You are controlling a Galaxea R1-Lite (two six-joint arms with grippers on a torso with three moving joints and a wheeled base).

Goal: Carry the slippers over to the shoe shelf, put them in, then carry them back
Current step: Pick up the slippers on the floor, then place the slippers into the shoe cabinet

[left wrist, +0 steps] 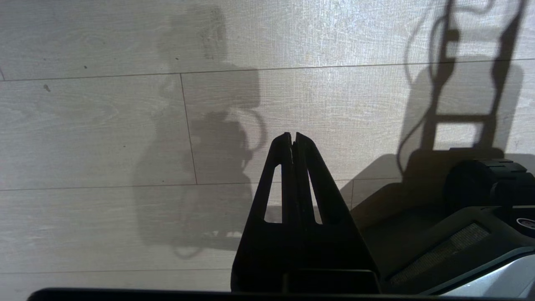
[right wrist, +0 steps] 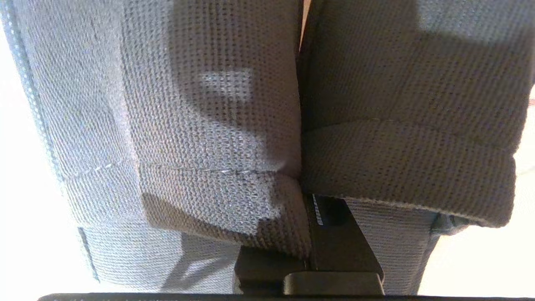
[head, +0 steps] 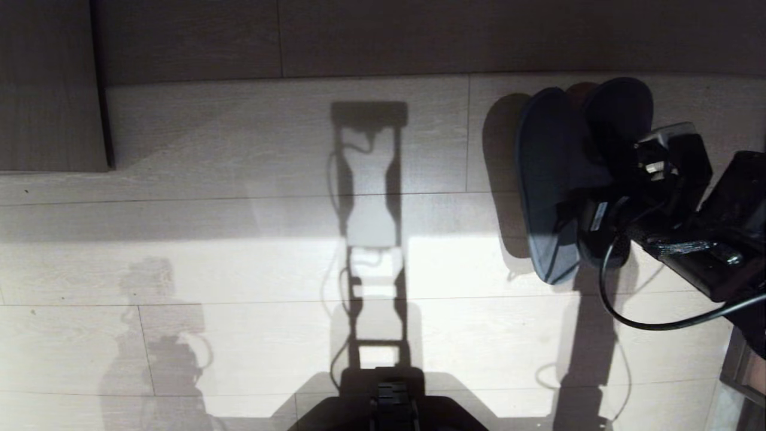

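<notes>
At the far left of the head view, a panel of dark wood-grain furniture (head: pixel 51 84) meets the pale plank floor (head: pixel 239 149), and a darker band runs along the top. The left hand (left wrist: pixel 293 140) hangs over bare floor near the robot's base (left wrist: pixel 459 234), its two fingers pressed together and holding nothing. The robot's long shadow (head: pixel 371 227) falls up the middle of the floor. To the right, the slippers (head: pixel 547 179) hang on edge above the floor, soles facing outward, toes pointing down. The right hand (right wrist: pixel 311 217) is clamped tight on their woven straps (right wrist: pixel 209 125), which fill the right wrist view.
</notes>
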